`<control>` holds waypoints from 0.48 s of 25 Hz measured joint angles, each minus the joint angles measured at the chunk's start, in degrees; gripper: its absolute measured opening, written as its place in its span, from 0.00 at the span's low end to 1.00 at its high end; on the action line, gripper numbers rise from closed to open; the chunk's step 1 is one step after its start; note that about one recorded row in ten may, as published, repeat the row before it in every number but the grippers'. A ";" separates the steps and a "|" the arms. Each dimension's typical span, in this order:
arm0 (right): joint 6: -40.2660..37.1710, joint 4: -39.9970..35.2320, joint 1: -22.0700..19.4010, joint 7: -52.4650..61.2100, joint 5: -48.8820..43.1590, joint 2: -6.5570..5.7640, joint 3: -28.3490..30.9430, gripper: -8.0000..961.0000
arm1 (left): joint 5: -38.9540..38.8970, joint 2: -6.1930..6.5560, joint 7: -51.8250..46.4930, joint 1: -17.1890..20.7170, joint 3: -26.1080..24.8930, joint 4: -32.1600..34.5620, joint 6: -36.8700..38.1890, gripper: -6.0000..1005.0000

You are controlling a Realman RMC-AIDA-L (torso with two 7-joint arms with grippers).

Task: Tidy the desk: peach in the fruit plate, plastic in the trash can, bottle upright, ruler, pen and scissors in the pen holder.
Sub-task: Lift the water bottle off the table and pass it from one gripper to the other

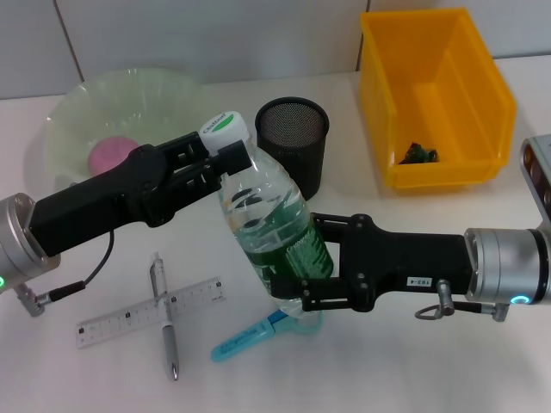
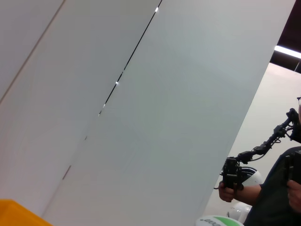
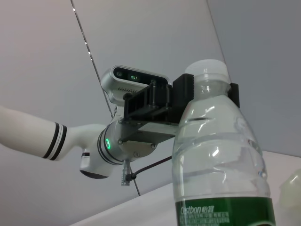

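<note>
A clear water bottle (image 1: 267, 215) with a green label and a white-green cap (image 1: 222, 123) leans a little to the left above the table. My left gripper (image 1: 225, 159) is shut on its neck just under the cap, as the right wrist view (image 3: 202, 96) also shows. My right gripper (image 1: 293, 268) is shut on the bottle's lower body. The bottle is right of centre in the right wrist view (image 3: 221, 165). A pink peach (image 1: 112, 155) lies in the pale green fruit plate (image 1: 69, 112). A clear ruler (image 1: 120, 320), a silver pen (image 1: 165, 327) across it and blue-handled scissors (image 1: 250, 337) lie on the table in front.
The black mesh pen holder (image 1: 293, 138) stands just behind the bottle. A yellow bin (image 1: 482, 103) at the back right holds a green scrap of plastic (image 1: 419, 154). The scissors lie partly under the bottle and my right gripper.
</note>
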 joint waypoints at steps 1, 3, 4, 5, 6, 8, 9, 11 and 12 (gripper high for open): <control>0.00 0.00 -0.03 0.01 0.00 -0.02 0.02 0.84 | 0.01 0.00 0.00 0.01 0.03 0.00 0.00 0.44; 0.11 -0.05 0.02 0.04 -0.11 -0.07 -0.16 0.84 | 0.00 0.00 0.00 0.01 0.25 0.00 0.00 0.44; 0.11 -0.05 0.02 0.04 -0.11 -0.07 -0.16 0.84 | 0.00 0.00 0.00 0.01 0.25 0.00 0.00 0.44; 0.30 -0.09 0.40 0.28 -0.79 -0.11 -0.39 0.84 | 0.06 0.00 0.00 0.02 0.46 0.00 0.00 0.44; 0.30 -0.09 0.40 0.28 -0.79 -0.11 -0.39 0.84 | 0.06 0.00 0.00 0.02 0.46 0.00 0.00 0.44; 0.52 -0.09 0.83 0.61 -1.70 -0.13 -0.41 0.84 | 0.08 0.00 0.00 0.00 0.52 0.00 0.01 0.44; 0.52 -0.09 0.83 0.61 -1.70 -0.13 -0.41 0.84 | 0.08 0.00 0.00 0.00 0.52 0.00 0.01 0.44; 0.38 -0.19 0.79 0.60 -1.71 -0.09 -0.18 0.85 | 0.04 0.00 0.00 -0.02 0.52 0.00 0.01 0.44; 0.19 -0.33 0.68 0.52 -1.70 -0.07 -0.05 0.85 | 0.04 0.00 0.00 -0.02 0.52 0.00 0.01 0.44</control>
